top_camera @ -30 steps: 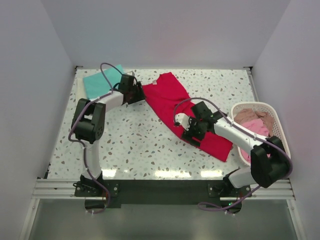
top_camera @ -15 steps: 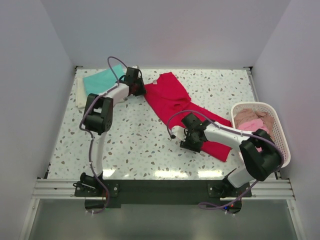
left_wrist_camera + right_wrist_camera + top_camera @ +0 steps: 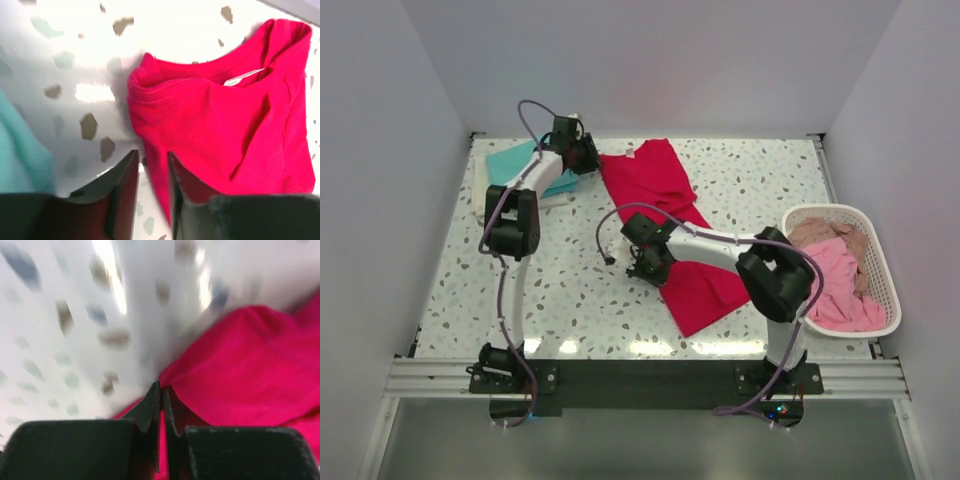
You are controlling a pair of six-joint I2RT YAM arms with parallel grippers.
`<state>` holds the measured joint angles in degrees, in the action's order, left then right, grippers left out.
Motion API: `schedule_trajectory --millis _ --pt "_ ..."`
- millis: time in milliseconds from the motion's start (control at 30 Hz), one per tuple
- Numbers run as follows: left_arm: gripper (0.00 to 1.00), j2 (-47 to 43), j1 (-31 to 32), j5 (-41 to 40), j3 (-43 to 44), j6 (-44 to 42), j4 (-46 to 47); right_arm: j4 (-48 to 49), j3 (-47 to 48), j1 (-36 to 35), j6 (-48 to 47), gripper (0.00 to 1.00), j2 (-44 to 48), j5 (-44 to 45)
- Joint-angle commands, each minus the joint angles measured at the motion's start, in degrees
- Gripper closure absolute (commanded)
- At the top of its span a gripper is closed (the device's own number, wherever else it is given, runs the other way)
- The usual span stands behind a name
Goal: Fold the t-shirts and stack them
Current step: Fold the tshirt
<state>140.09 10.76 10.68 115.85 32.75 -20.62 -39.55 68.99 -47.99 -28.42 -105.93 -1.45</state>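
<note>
The crimson t-shirt is soft, matte cotton, sprawled as a long creased band across the bench. The right fingers are clenched on a fold of it. The cloth rises to a small tented peak right at their tips and falls away in smooth rolls beyond them, though this wrist view is blurred. The left fingers stand parted at the shirt's other end. Its stitched, rolled edge runs down into the gap and lies against one finger, with bare bench showing beside the other, so they are not closed on it. Beyond those fingers the collar opening shows a small white neck label. Just to their other side lies a teal t-shirt. Pink t-shirts are heaped loosely in a white oval mesh basket, well apart from both pairs of fingers. The bench is glossy pale terrazzo flecked with grey and brown chips, and it mirrors overhead light. Plain pale walls box it in on three sides, and a metal rail runs along the near edge
</note>
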Motion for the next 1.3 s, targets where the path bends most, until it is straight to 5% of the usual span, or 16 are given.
schedule_trajectory --millis 0,67,100,200,300,567,833,967,1267 --pt "0.58 -3.7 -2.3 4.1 6.0 -3.9 -0.2 -1.7 12.4 -1.2 8.1 0.92 -7.8 -12.8" --pt "0.49 -5.7 -2.8 5.8 6.2 -5.5 -0.1 -6.4 21.8 -1.3 9.9 0.83 -11.0 -18.5" --pt "0.43 -8.1 -3.0 6.3 6.0 -6.6 0.1 -7.5 26.3 -1.4 10.2 0.69 -13.1 -22.8" --pt "0.38 -11.9 -3.3 9.6 3.8 -7.9 1.8 -12.1 30.8 -1.5 9.4 0.48 -14.0 -25.7" --pt "0.35 -18.5 -3.3 12.8 1.0 -10.0 3.4 -13.6 29.5 -0.1 6.0 0.42 -9.5 -25.7" --pt "0.34 -37.2 -1.8 14.2 -22.8 -13.4 8.8 -8.2 11.6 18.9 9.2 0.44 7.9 -24.0" --pt "0.34 -56.8 7.8 11.3 -52.4 -11.0 9.1 -2.3 4.5 34.4 14.3 0.47 4.9 -23.5" --pt "0.33 -64.0 10.2 11.9 -66.9 -7.1 11.0 -2.2 5.0 37.6 16.6 0.48 -0.1 -27.5" --pt "0.3 -64.4 18.8 14.4 -79.0 -2.0 14.3 -3.0 1.4 38.6 16.2 0.53 -2.8 -30.4"
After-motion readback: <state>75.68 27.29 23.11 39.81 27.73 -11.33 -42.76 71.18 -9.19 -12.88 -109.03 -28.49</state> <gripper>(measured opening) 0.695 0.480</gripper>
